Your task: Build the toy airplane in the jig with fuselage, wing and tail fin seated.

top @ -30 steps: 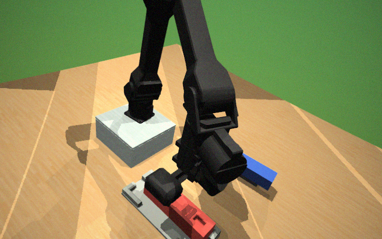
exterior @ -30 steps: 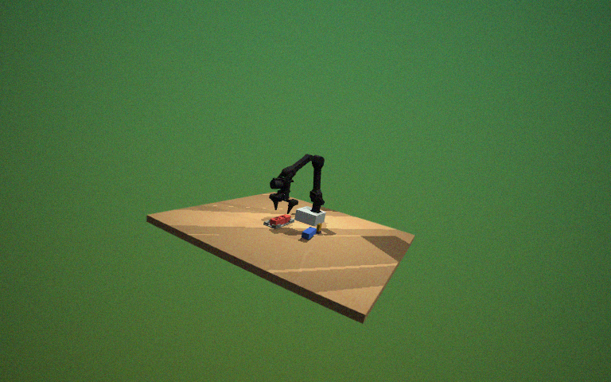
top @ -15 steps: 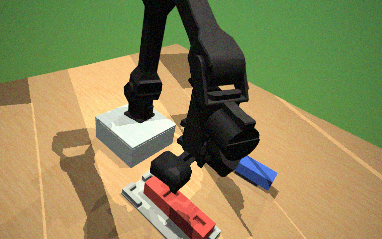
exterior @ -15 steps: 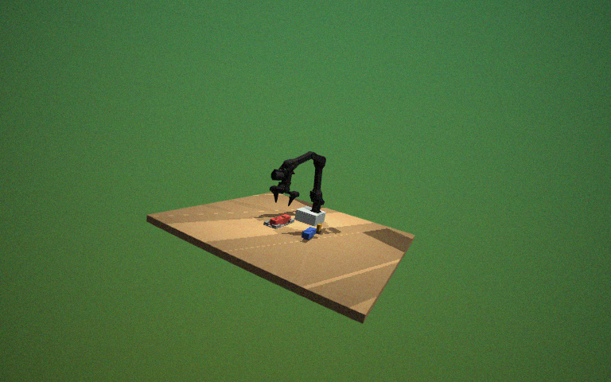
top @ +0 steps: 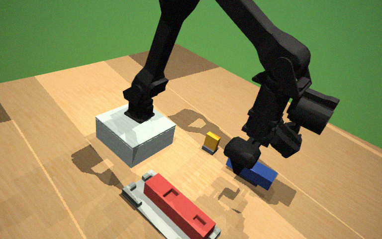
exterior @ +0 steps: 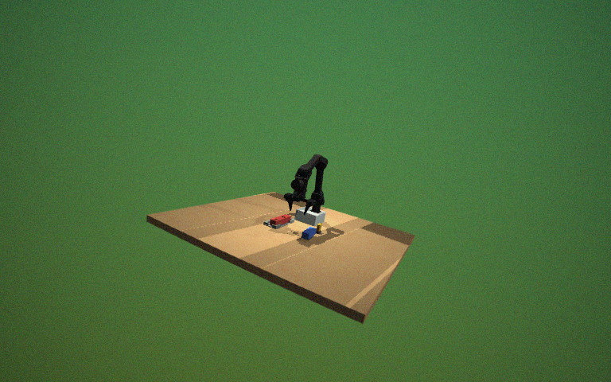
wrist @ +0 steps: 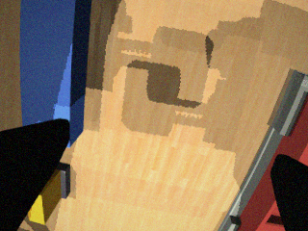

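Observation:
The red fuselage [top: 183, 207] [exterior: 280, 220] [wrist: 257, 204] lies lengthwise on the grey cradle [top: 150, 212] [wrist: 284, 108], both sockets facing up and empty. How fully it is seated is hard to tell. The blue wing [top: 264, 172] [exterior: 308, 233] [wrist: 43, 58] lies off the cradle, raised a little on something dark beneath. The yellow tail fin [top: 211, 141] [exterior: 319, 228] [wrist: 52, 192] stands upright on a small dark base [top: 209, 150]. My gripper [exterior: 297, 211] [wrist: 172, 148] is wide open and empty, above the table between wing and fuselage. In the top view one finger partly covers the wing.
The pale grey block [top: 151, 142] [exterior: 310, 216] under the arm's base stands behind the cradle, to the left of the tail fin in the top view. The wooden table [top: 50, 157] [exterior: 306, 270] carries everything, with arm shadows across it.

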Motion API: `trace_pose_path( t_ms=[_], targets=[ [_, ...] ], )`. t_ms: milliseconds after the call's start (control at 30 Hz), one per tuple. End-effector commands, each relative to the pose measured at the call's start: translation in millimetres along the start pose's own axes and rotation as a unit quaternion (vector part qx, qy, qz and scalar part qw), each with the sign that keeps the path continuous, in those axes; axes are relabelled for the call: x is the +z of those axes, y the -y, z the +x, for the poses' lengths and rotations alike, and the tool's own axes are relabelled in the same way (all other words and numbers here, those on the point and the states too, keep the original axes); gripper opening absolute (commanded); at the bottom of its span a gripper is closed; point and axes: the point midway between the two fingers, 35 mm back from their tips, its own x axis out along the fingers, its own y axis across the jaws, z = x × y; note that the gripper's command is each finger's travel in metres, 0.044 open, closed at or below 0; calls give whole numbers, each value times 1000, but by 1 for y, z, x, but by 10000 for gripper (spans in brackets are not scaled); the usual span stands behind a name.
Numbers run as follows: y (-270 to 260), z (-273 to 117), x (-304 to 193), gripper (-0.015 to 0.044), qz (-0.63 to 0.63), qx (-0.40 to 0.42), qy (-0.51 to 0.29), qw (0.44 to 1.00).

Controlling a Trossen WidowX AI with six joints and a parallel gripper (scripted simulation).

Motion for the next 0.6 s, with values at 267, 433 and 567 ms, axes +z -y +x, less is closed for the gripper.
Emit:
trace_pose_path(
  t_ms=[267, 433, 567],
  targets=[
    [-100, 7, 7, 440, 1, 4, -1, 1000],
    [-100, 48, 6, 440, 1, 4, -1, 1000],
    [-100, 48, 6, 440, 1, 4, -1, 1000]
  ],
)
